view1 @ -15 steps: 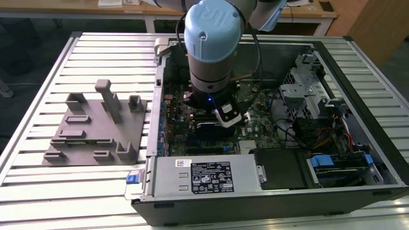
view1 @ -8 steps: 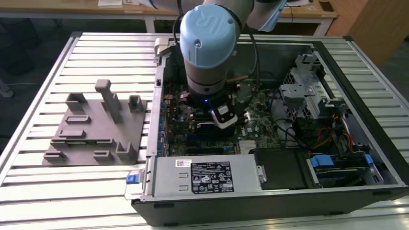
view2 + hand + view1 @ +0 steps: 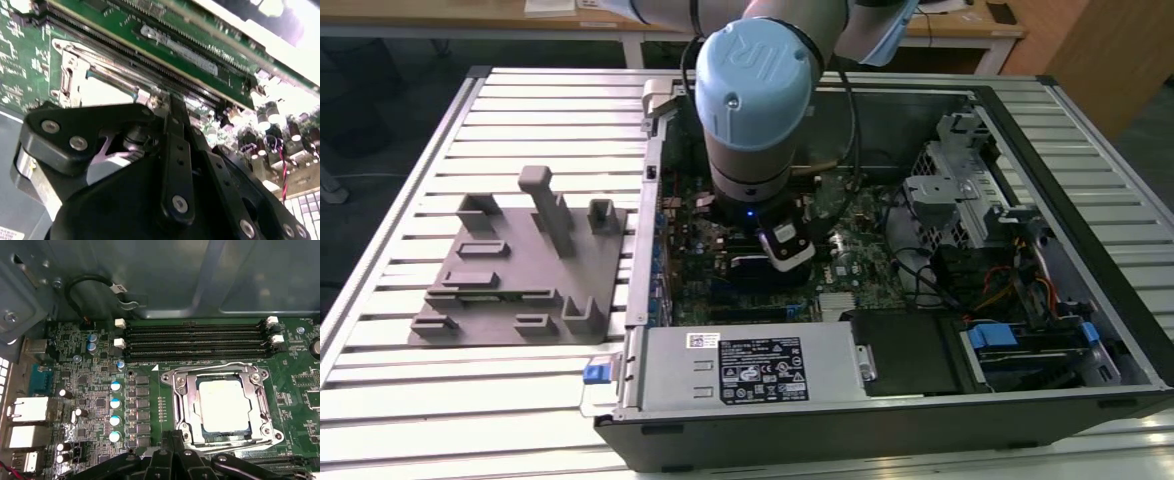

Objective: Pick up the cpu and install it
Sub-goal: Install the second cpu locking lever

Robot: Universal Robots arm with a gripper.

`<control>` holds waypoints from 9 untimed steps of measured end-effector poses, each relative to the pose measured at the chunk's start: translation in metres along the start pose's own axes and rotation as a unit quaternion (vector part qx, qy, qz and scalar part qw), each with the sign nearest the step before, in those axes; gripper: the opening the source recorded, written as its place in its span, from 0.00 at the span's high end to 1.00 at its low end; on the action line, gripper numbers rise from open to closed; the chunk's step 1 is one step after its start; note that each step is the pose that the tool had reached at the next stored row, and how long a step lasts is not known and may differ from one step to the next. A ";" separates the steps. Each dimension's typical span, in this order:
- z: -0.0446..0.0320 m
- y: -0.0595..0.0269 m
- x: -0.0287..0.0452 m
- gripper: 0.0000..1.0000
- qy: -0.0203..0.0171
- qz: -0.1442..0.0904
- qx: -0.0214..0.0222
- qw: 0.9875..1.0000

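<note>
The black gripper (image 3: 150,150) looms closest to the lens in the second wrist view, its bolted linkage arms converging just above the green motherboard (image 3: 30,60); its jaws are shut, with nothing between them. In the first wrist view the gripper's dark linkages (image 3: 175,460) edge into the picture just beside the metal socket frame (image 3: 182,390), and inside that frame lies the cpu (image 3: 223,404), a flat square chip with a pale silvery top, resting flat in the socket with the frame surrounding it on all sides. The frame's retention lever (image 3: 215,366) runs along the side nearest the four dark memory slots (image 3: 195,342), which lie parallel with white latches at their ends. A row of blue-topped capacitors (image 3: 115,411) stands on the board to the socket's other side, near the silver rear ports (image 3: 27,410). In the exterior view the pale blue and grey robot arm (image 3: 754,100) reaches straight down into the open computer case (image 3: 881,440), which lies on its side on a slatted metal table (image 3: 400,400), the gripper (image 3: 781,245) low over the motherboard. A grey plastic fixture (image 3: 520,275) with upright blocks sits on the table towards the exterior view's left, well apart from the arm.
</note>
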State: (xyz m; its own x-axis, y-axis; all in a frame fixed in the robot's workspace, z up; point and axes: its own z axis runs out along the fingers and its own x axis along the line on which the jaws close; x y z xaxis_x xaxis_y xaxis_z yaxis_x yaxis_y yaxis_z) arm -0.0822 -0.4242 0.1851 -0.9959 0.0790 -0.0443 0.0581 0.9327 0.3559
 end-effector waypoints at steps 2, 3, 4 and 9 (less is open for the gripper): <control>-0.0005 0.0002 0.0000 0.89 0.000 0.000 0.000 1.000; -0.0015 0.0006 -0.0001 0.89 0.000 0.000 0.000 1.000; -0.0029 0.0012 -0.0002 0.89 0.000 0.000 0.000 1.000; -0.0142 0.0055 -0.0007 0.89 0.000 0.000 0.000 1.000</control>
State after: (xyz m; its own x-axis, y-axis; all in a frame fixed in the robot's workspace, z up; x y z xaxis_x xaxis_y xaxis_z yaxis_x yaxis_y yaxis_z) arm -0.0822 -0.4242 0.2003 -0.9959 0.0790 -0.0445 0.0581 0.9326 0.3561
